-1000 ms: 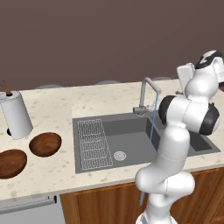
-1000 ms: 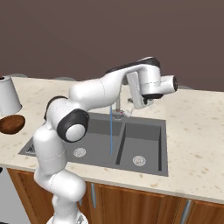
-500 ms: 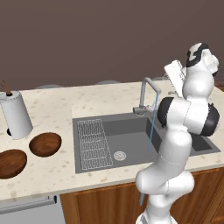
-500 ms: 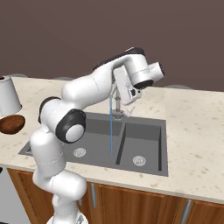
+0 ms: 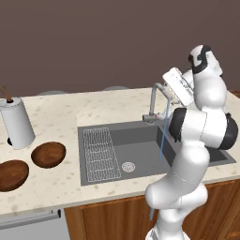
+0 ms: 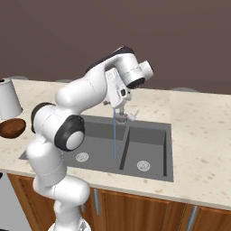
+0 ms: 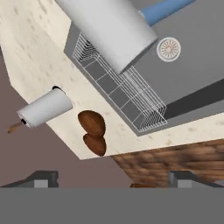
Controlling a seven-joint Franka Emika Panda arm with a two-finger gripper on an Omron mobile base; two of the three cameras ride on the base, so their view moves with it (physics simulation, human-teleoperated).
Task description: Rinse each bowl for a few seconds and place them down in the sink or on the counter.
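While water falls in a thin blue stream (image 5: 162,136) from the faucet (image 5: 157,96) into the sink (image 5: 140,140), two bowls (image 5: 48,154) are seen at the left on the counter (image 5: 65,117), upright, side by side, just in front of a white cylinder (image 5: 17,123). From the right base, the arm is bent high over the sink, hand (image 6: 118,90) beside the faucet. From the hand, the fingertips (image 7: 181,177) are seen set wide apart, empty; bowls (image 7: 92,123) sit close together.
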